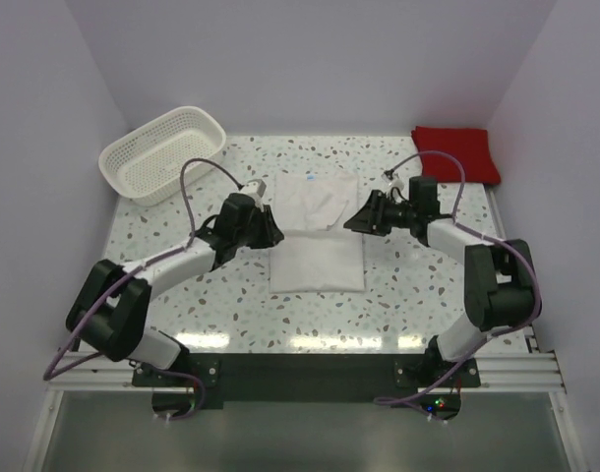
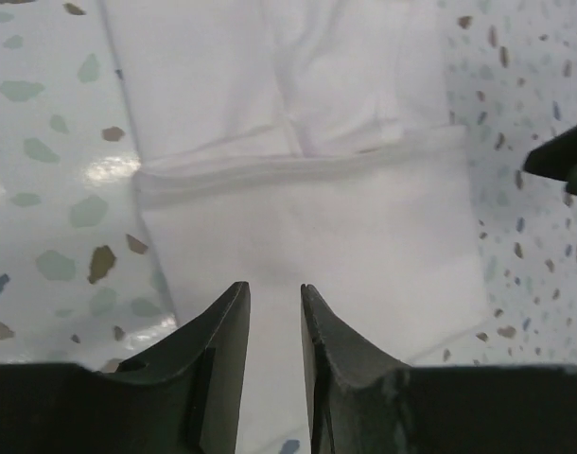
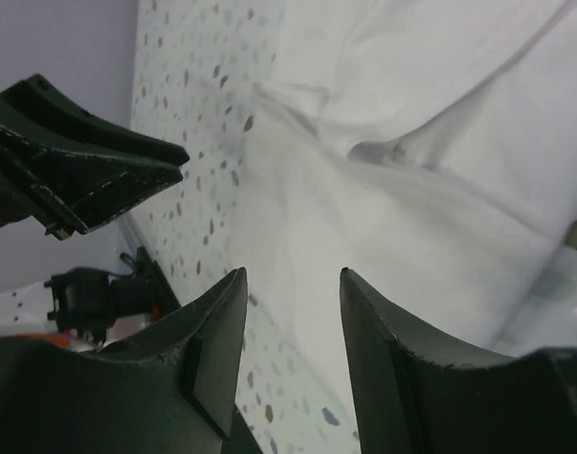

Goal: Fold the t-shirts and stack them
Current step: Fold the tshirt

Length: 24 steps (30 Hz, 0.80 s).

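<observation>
The white t-shirt (image 1: 318, 236) lies partly folded in the middle of the table, its near half doubled over with a fold line across it. It also shows in the left wrist view (image 2: 317, 236) and the right wrist view (image 3: 393, 218). The red t-shirt (image 1: 457, 152) lies folded at the back right corner. My left gripper (image 1: 270, 228) hovers at the white shirt's left edge by the fold line, its jaws a little apart and empty (image 2: 273, 288). My right gripper (image 1: 354, 218) hovers at the shirt's right edge, open and empty (image 3: 292, 274).
A white plastic lattice basket (image 1: 162, 152) stands at the back left. The speckled table (image 1: 182, 295) is walled on three sides. The right gripper's finger shows at the right edge of the left wrist view (image 2: 563, 156).
</observation>
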Available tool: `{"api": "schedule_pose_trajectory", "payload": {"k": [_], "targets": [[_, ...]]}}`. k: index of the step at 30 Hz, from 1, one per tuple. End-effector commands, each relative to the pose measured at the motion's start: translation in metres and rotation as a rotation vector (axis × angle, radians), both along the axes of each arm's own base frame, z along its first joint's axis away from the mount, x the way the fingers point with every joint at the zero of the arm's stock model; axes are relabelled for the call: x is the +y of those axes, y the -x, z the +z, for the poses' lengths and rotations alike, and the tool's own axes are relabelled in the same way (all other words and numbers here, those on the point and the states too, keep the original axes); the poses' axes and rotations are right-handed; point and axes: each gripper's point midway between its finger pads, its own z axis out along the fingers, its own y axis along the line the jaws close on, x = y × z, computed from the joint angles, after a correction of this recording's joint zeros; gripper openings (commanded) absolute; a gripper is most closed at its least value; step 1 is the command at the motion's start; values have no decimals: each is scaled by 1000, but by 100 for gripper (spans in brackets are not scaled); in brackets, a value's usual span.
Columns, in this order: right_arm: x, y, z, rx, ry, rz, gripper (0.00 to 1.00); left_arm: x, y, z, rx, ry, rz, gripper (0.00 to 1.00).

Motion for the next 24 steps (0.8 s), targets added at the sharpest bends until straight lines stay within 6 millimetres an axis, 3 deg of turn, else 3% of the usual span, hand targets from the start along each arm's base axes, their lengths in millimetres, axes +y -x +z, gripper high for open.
{"api": "schedule_pose_trajectory", "payload": {"k": [1, 2, 3, 7, 12, 15, 19, 24], "targets": [[29, 46, 15, 13, -104, 120, 48, -23, 36, 28, -43, 66, -103, 33], [33, 55, 17, 4, -107, 137, 48, -26, 54, 18, 0, 81, -122, 34], [42, 75, 7, 33, -103, 174, 49, -33, 67, 21, 7, 104, -151, 34], [45, 105, -12, 69, -109, 200, 50, -33, 111, -18, 139, 132, -198, 34], [27, 121, -64, 168, -6, 154, 50, -23, 131, -58, 270, 101, -165, 32], [9, 125, -84, 228, 17, 81, 49, -13, 134, -69, 304, 67, -117, 29], [-5, 131, -87, 258, 39, 50, 50, 5, 139, -72, 320, 6, -62, 27], [-12, 137, -60, 213, 108, 59, 52, 17, 135, -52, 267, -32, -23, 30]]}}
